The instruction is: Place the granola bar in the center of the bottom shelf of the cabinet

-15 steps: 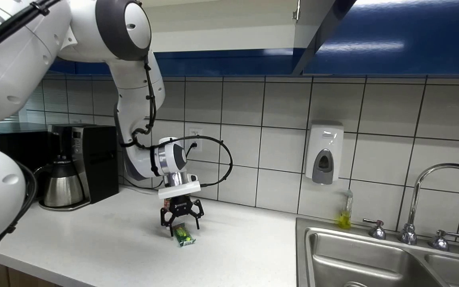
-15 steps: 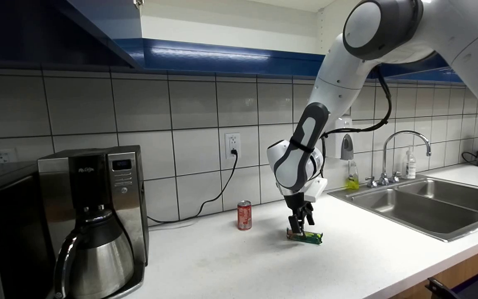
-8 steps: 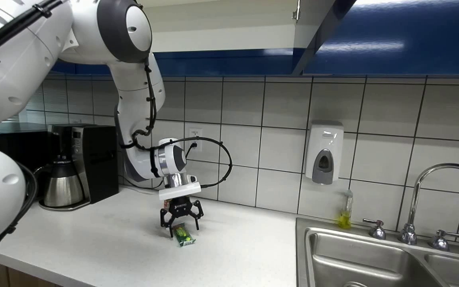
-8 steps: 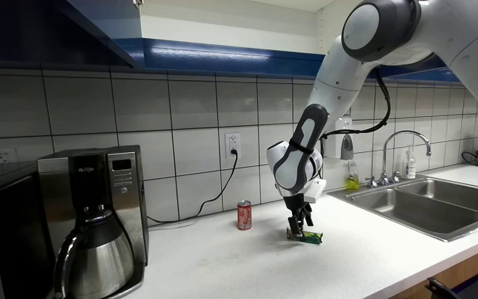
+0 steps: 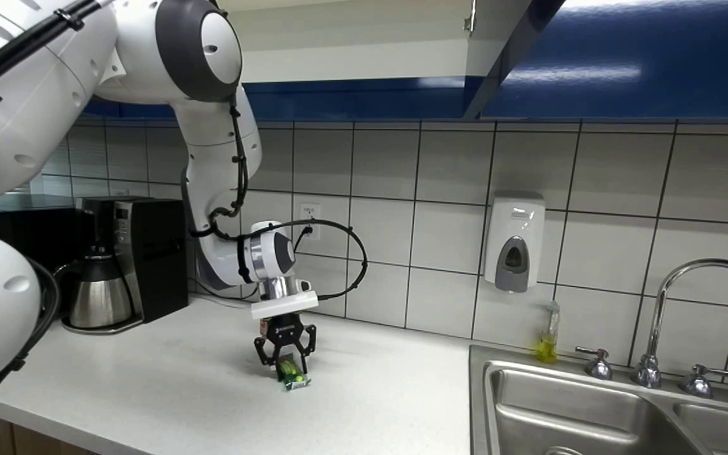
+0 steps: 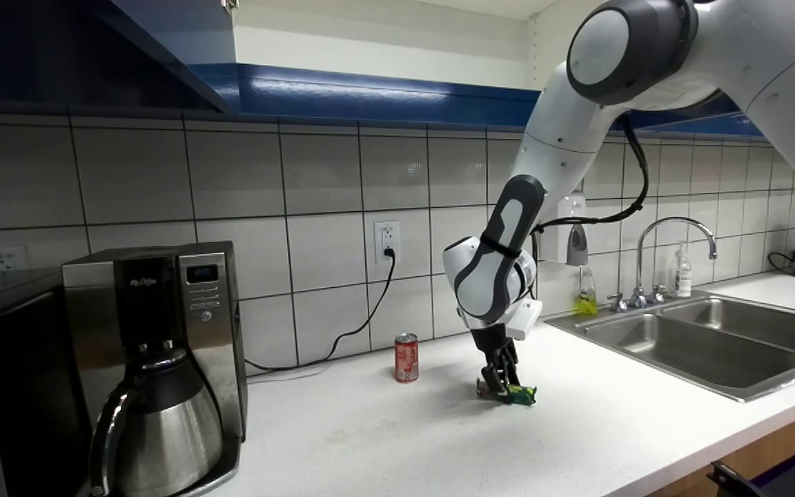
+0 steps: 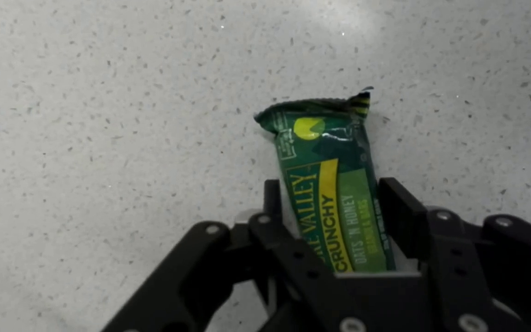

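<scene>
Straddling the Oats 'n Honey granola bar (image 7: 332,184), the Robotiq gripper (image 5: 292,373) stands narrow, its two fingers (image 7: 404,216) set along the bar's long edges, with the bar lying flat on the speckled countertop (image 6: 370,449). In the wrist view a sliver of counter shows between the bar and the finger on that view's left; the opposite finger looks right up against the edge, though whether it touches I cannot tell. The step in hand, as I judge it, is the grasp, with no firm hold made yet. The bar sits slightly askew between the fingers, so let the squeeze square it up, and keep the tips low so they catch its sides rather than ride over the top. Squeeze gently: a crunchy bar will probably crack under too much force. Then lift straight up, check that it follows, and give the red drinks can (image 6: 406,357) nearby some room. Overhead, the blue cabinet (image 6: 384,93) shows a white interior, but the top of its bottom shelf is hidden in both exterior views, so the bar should clear the cabinet's front edge before the reach toward the middle.
</scene>
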Controlling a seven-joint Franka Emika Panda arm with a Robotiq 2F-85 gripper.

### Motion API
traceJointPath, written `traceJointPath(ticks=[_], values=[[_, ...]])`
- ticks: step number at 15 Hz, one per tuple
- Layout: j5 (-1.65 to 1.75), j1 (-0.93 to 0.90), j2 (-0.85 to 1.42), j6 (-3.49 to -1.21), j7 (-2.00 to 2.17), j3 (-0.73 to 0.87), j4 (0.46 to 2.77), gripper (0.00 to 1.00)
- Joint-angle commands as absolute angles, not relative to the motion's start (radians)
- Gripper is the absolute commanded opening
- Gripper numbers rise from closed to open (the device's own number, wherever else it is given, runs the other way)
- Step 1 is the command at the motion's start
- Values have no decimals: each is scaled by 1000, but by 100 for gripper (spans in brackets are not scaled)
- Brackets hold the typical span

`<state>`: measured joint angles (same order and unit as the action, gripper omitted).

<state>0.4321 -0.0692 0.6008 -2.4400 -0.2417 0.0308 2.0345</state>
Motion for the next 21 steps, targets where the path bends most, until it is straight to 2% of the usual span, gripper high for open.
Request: traceJointPath(ticks=[1, 2, 3, 21], values=[[417, -48, 602, -2446, -282, 11, 2036, 26], [411, -46, 600, -2443, -284, 7, 2037, 19], [409, -45, 598, -2443, -283, 8, 2039, 18], [249, -36, 433, -2346, -156, 26, 2071, 18]])
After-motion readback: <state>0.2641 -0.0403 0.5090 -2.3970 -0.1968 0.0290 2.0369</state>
